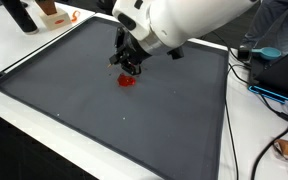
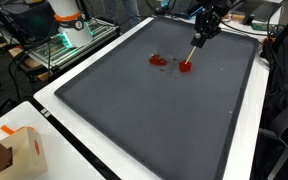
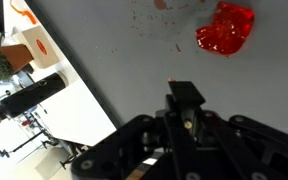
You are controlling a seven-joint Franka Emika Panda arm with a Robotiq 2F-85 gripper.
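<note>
Pinching a slim stick (image 2: 195, 52) in the pincer (image 2: 203, 37), slanting it in the air beside a glossy red blob (image 2: 185, 67) on the dark mat (image 2: 134, 120). Judging the stick light and stiff, best gripped high; reckoning the blob soft, smearing.

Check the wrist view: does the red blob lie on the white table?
No, the red blob lies on the dark mat, apart from the white table beside it.

Item I see: one red lump (image 3: 226, 28), glossy, crumpled, translucent; lying loose on the grey mat (image 1: 164, 120).
</note>
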